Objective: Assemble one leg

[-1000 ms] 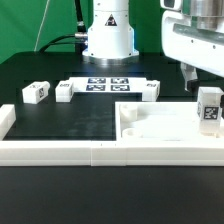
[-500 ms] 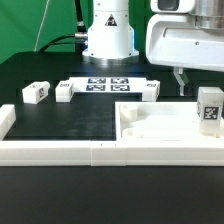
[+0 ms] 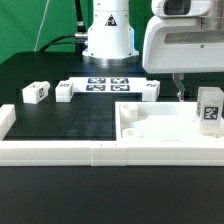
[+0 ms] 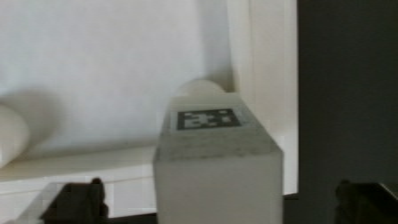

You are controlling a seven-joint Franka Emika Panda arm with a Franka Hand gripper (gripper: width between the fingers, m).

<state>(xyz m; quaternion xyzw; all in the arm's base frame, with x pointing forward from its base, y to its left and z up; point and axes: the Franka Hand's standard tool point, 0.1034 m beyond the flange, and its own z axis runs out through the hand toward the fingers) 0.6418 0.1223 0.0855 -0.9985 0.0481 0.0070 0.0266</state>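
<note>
A leg (image 3: pixel 209 108), a chunky white block with a black-and-white tag, stands upright on the large white panel (image 3: pixel 150 128) at the exterior view's right. My gripper (image 3: pixel 196 90) hangs just above and behind it, with one dark finger (image 3: pixel 178 88) showing. In the wrist view the leg (image 4: pixel 219 150) stands between my two dark fingertips (image 4: pixel 80 196). The gripper (image 4: pixel 222 200) is open wide and does not touch the leg. Three more legs lie on the black table: one (image 3: pixel 35 92) at the left, one (image 3: pixel 64 91) beside it, and one (image 3: pixel 150 90) near the middle.
The marker board (image 3: pixel 107 85) lies in front of the robot base (image 3: pixel 108 35). Long white border rails (image 3: pixel 100 152) run along the near edge. The panel has round sockets (image 3: pixel 128 113) near its left corner.
My gripper has turned almost in place, at the same height over the panel. The upright leg and the other legs have not moved.
</note>
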